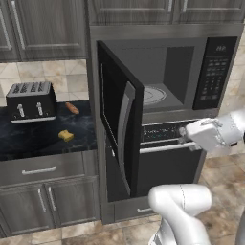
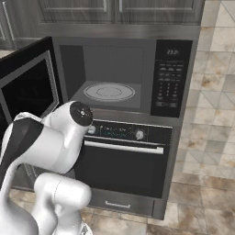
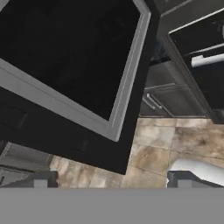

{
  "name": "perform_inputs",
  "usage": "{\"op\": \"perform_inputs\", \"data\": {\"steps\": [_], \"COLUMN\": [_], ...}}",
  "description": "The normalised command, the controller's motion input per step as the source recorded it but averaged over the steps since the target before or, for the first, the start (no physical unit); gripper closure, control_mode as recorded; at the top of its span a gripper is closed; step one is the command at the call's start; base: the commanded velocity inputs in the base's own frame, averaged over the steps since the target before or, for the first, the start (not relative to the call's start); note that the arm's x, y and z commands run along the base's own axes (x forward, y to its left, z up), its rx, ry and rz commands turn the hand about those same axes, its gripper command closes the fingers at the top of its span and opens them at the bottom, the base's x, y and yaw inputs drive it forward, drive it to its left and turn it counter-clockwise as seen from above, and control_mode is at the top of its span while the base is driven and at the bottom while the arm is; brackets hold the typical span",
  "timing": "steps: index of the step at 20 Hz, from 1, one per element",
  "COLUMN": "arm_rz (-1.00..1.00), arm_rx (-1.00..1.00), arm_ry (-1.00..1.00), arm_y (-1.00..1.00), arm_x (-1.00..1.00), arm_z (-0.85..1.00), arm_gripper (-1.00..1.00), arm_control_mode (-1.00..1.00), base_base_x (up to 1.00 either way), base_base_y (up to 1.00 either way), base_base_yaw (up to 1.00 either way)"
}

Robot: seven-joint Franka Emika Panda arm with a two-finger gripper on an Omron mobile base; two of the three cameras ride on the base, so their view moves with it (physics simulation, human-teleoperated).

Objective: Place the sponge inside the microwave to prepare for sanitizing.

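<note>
Large black built-in microwave (image 1: 191, 72) door swung open, round glass turntable (image 2: 109, 92) bare. Small yellow-orange sponge (image 1: 66, 136) on dark counter (image 1: 28, 139), left. Gripper (image 3: 111, 183) jaws released, grasping nothing.

Microwave (image 1: 210, 72) door open; sponge (image 1: 66, 136) on counter (image 1: 28, 141) near toaster (image 1: 31, 101).

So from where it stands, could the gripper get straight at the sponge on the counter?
Probably not directly. The sponge lies on the counter left of the open microwave door, which stands between it and the gripper, whose jaws are open and empty. It would likely have to swing around the door.
</note>
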Motion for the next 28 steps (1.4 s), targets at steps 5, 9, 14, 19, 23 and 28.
{"op": "perform_inputs", "data": {"steps": [5, 9, 14, 19, 23, 28], "arm_rz": [-0.13, 0.00, 0.00, 0.00, 0.00, 0.00], "arm_rx": [-0.43, -0.28, -0.19, -0.04, 0.00, 0.00], "arm_ry": [-0.04, 0.00, 0.00, 0.00, 0.00, 0.00], "arm_y": [-0.01, -0.01, -0.03, -0.03, -0.04, 0.00], "arm_x": [0.06, 0.02, 0.01, 0.06, 0.03, 0.00], "arm_z": [-0.10, -0.01, -0.01, -0.10, -0.05, 0.00], "arm_gripper": [-1.00, -1.00, -1.00, -1.00, -1.00, -1.00], "arm_control_mode": [-1.00, -1.00, -1.00, -1.00, -1.00, -1.00], "base_base_x": [0.00, 0.00, 0.00, 0.00, 0.00, 0.00], "base_base_y": [0.00, 0.00, 0.00, 0.00, 0.00, 0.00], "base_base_yaw": [0.00, 0.00, 0.00, 0.00, 0.00, 0.00]}}
